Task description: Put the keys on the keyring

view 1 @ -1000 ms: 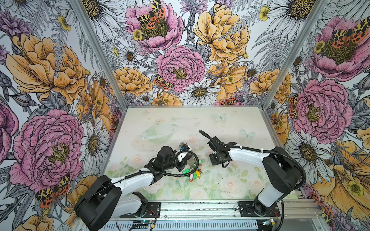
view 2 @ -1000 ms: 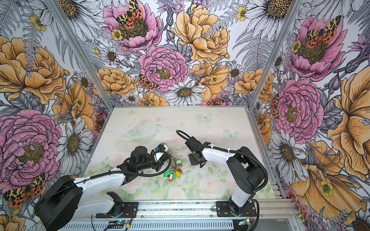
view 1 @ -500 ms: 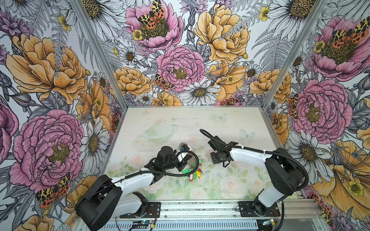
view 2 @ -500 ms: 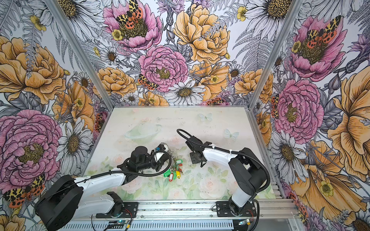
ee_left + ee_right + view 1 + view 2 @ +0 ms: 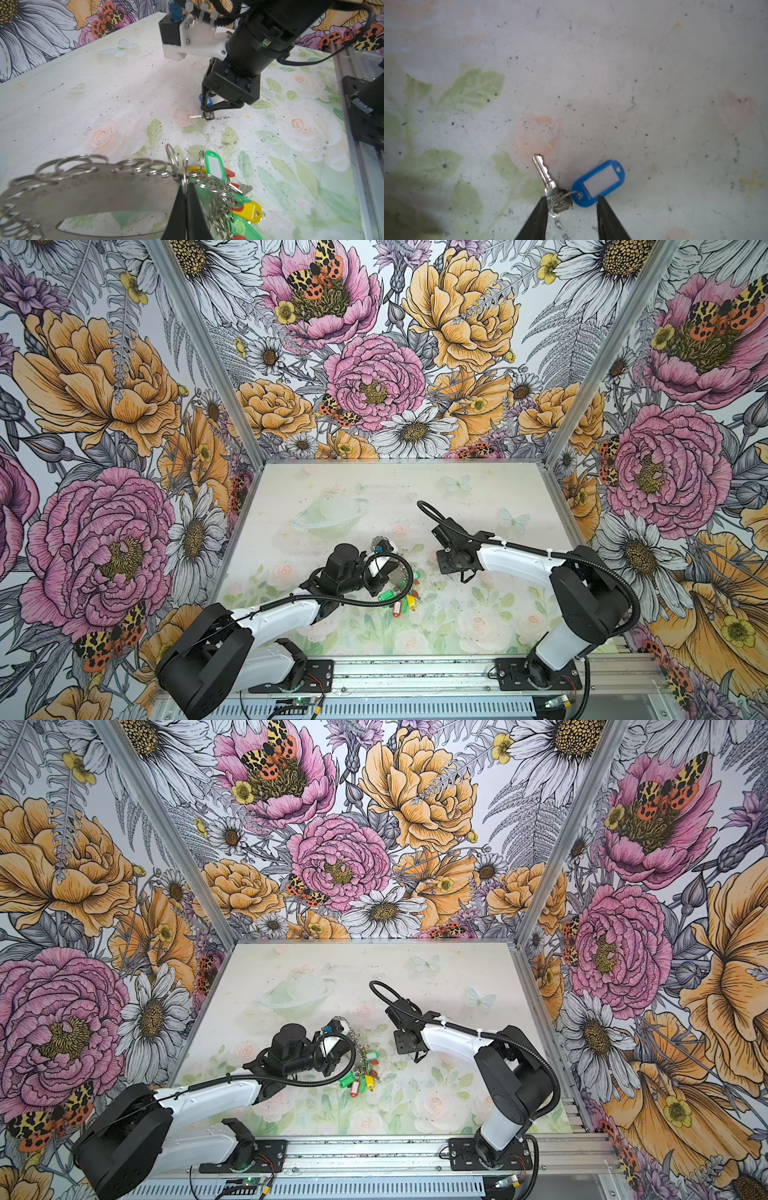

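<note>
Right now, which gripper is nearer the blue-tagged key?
Right. The right gripper hangs over the key, fingers flanking its head; the left gripper holds the keyring, apart.

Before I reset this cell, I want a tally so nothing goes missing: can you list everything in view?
key: one, silver, flat on the table, joined to the tag
tag: one, blue with a white label, on the table beside the key
keyring: one, grey metal oval band, pinched at its edge
wire rings: many, silver, along the keyring's edge
tagged keys: one bunch, green, red and yellow tags, at the keyring's end, resting on the table
table: one, pale floral print, under everything
walls: three, flower print, around the table
left tool: one, black, shut on the keyring
right tool: one, black, open, straddling the key's head
</note>
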You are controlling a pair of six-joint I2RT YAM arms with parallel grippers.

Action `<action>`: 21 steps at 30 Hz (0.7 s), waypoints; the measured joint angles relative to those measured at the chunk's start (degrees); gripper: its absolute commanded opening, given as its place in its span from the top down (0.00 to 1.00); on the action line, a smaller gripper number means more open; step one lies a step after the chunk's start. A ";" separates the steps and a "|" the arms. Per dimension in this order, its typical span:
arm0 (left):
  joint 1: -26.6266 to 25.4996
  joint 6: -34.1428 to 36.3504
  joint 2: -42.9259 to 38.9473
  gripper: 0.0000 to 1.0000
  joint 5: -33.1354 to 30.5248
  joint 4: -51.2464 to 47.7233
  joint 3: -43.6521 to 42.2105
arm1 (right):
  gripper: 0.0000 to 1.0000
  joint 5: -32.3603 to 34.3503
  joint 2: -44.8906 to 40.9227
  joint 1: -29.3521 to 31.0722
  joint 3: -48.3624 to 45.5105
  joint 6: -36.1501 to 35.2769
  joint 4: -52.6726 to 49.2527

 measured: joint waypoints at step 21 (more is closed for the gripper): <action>-0.07 0.11 0.22 1.00 0.00 0.00 0.02 | 0.63 4.13 2.99 0.81 0.24 2.05 0.63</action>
